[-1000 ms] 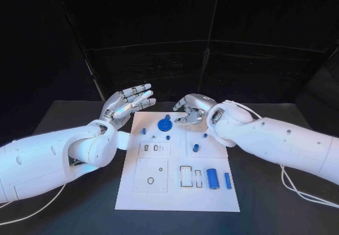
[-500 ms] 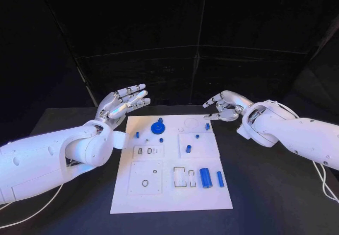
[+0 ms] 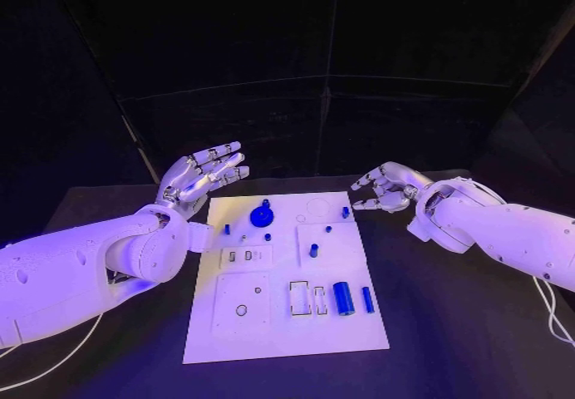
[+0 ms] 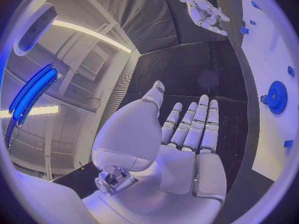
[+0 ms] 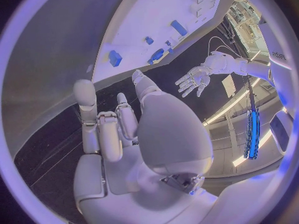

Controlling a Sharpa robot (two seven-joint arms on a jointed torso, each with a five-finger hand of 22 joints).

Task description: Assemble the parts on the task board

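The task board [image 3: 287, 328] lies in the middle of the head view as a long white plate running from the centre down toward the lower edge, flat on the black table [image 3: 467, 332], placed so that both arms can reach it from either side. Its parts are spread over it: a blue gear [image 3: 262, 218] sits near the upper left of the plate, a large blue cylinder [image 3: 343, 298] and a slimmer blue rod [image 3: 366, 299] lie side by side at the lower right beside 2 rectangular slots, and a few small blue pegs [image 3: 314, 249] stand in the upper half, so most pieces look still loose or waiting for their seats. The left hand [image 3: 201, 176] is raised at the upper left of the frame, off the plate's corner, palm open with fingers spread and nothing in it; the left wrist view shows the same flat empty palm [image 4: 181, 149]. The right hand [image 3: 384, 188] moves at the upper right, just off the board's far corner, fingers loosely curled yet apart and holding nothing that I can see. The right hand is in motion, while the left seems parked clear of the plate, probably to leave the parts unobstructed before a pick.
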